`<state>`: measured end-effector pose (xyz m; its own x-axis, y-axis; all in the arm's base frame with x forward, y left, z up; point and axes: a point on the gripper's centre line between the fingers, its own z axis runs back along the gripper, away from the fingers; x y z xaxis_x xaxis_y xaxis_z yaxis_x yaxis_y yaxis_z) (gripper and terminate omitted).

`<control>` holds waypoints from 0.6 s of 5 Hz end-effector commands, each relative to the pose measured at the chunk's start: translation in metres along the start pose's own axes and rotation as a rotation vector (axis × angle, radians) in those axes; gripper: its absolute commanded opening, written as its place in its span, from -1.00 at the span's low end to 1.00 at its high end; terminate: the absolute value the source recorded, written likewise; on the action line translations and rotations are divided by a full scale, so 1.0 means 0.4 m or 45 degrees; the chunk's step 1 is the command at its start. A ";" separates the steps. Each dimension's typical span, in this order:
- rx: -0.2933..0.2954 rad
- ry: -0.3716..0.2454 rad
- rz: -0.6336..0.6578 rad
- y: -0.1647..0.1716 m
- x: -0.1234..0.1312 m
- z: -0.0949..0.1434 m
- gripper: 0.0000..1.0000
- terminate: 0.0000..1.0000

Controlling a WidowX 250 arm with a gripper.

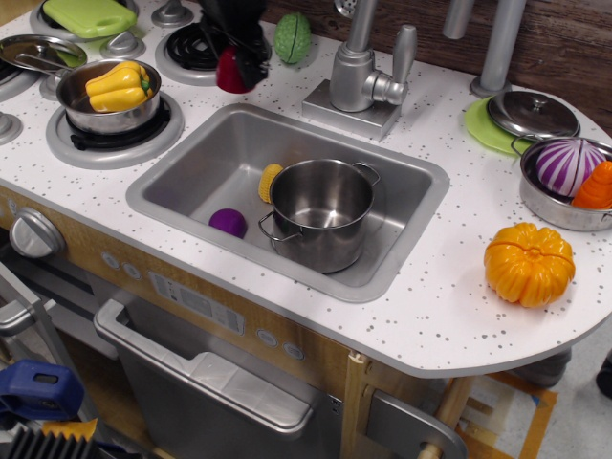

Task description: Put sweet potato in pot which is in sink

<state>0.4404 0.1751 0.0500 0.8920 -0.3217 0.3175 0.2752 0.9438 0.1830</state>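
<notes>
The dark red glossy sweet potato (pixel 229 72) hangs in my black gripper (pixel 240 65), lifted above the counter just beyond the sink's far left corner. The gripper is shut on it, and its fingers hide the sweet potato's right side. The deep shiny steel pot (pixel 320 212) with two loop handles stands upright and empty in the middle of the silver-grey sink (pixel 191 158), to the right of and nearer than the gripper.
A purple ball (pixel 228 223) and a yellow toy (pixel 270 182) lie in the sink beside the pot. The faucet (pixel 363 72) stands behind the sink. A steel pan with a yellow pepper (pixel 117 86) sits on the left burner. A green vegetable (pixel 293 37), an orange pumpkin (pixel 529 264) and a steel bowl (pixel 564 182) are also on the counter.
</notes>
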 end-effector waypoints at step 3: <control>0.172 -0.111 0.500 -0.207 0.001 0.145 -1.00 -1.00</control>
<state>0.3889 0.0787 0.0497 0.9144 0.1015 0.3918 -0.1634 0.9782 0.1278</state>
